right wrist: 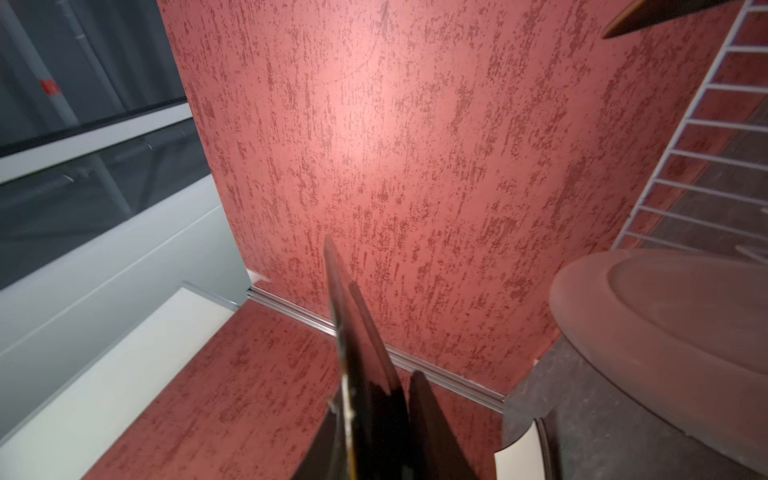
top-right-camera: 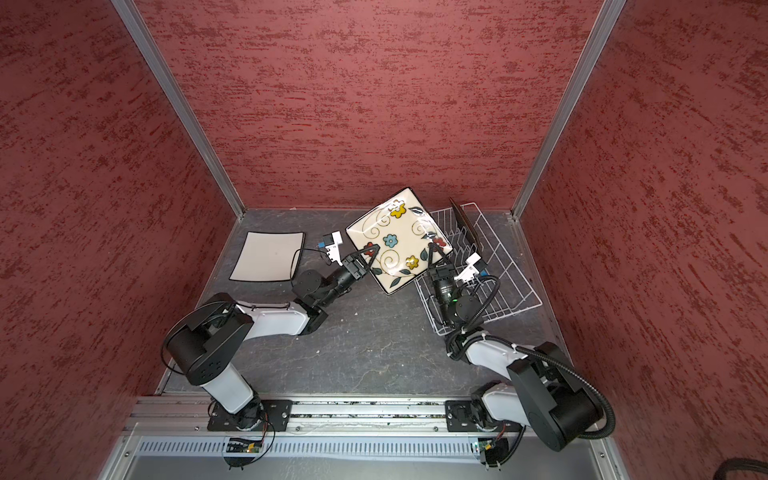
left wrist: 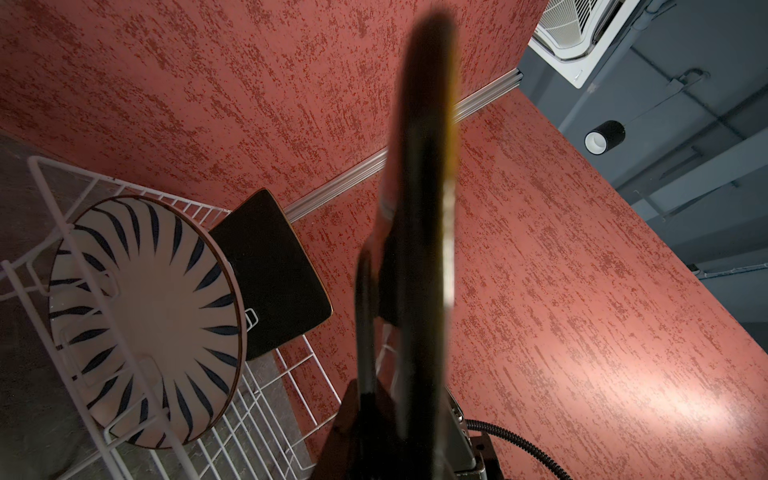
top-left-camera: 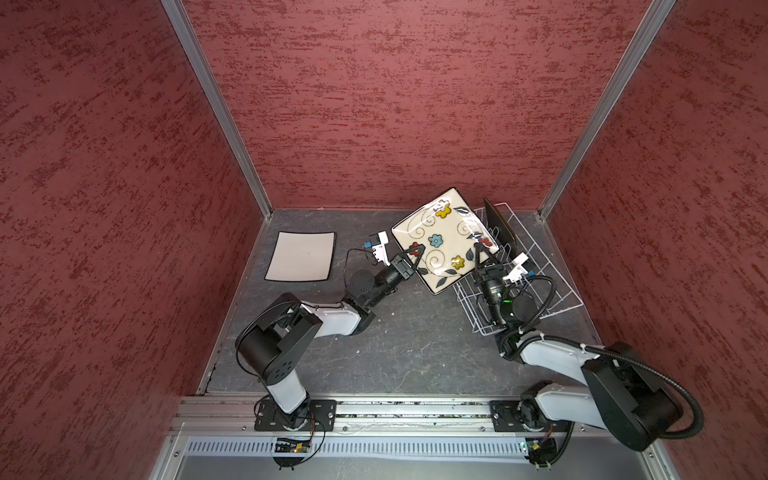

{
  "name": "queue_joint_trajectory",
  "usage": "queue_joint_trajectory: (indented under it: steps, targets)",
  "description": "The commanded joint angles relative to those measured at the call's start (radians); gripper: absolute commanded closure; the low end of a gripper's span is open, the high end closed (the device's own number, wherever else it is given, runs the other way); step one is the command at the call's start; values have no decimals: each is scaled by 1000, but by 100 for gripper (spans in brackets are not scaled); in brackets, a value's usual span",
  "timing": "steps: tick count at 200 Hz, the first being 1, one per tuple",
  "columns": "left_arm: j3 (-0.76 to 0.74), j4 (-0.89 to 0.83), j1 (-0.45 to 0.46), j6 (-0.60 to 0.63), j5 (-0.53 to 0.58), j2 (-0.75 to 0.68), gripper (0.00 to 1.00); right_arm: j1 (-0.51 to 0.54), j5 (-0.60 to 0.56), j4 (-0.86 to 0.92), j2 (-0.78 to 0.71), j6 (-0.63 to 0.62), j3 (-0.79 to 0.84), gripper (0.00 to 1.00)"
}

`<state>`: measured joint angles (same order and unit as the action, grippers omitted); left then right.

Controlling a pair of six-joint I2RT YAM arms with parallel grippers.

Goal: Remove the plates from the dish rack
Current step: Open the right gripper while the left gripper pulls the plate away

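Leftmost in a top view, a plain cream plate (top-left-camera: pixel 301 255) is laid flat on the table (top-left-camera: pixel 415 345). At centre, the floral plate (top-left-camera: pixel 442 239) is held aloft, its left edge clamped by the left gripper (top-left-camera: pixel 417 249); whether the right gripper (top-left-camera: pixel 480 248) at its right edge is closed cannot be told. Rightmost, a black plate (top-left-camera: pixel 500 228) is stood in the dish rack (top-left-camera: pixel 555 276).
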<state>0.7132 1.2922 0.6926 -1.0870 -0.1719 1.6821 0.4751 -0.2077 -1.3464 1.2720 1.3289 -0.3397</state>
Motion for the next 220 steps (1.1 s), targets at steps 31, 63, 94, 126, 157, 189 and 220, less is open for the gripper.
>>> queue_joint_trajectory:
  steps: [31,63,94,126,157,189,220]
  targets:
    - [43,119,-22,-34,-59,-63,100,0,10,-113,-34,49,-26,44]
    - [50,119,-31,-49,-65,-69,100,-1,21,-79,-52,37,-28,33]
    - [51,121,-43,-82,-55,-80,100,-3,10,-69,-69,32,-11,23]
    - [51,120,-53,-78,-40,-94,100,-6,22,-67,-81,20,-2,14]
    - [43,120,-78,-87,-41,-103,100,-11,40,-58,-98,-2,-2,5]
    - [34,119,-114,-101,-45,-122,100,-16,44,-30,-110,-6,0,1]
    - [18,121,-156,-117,-50,-146,100,-18,26,-37,-114,-4,23,1]
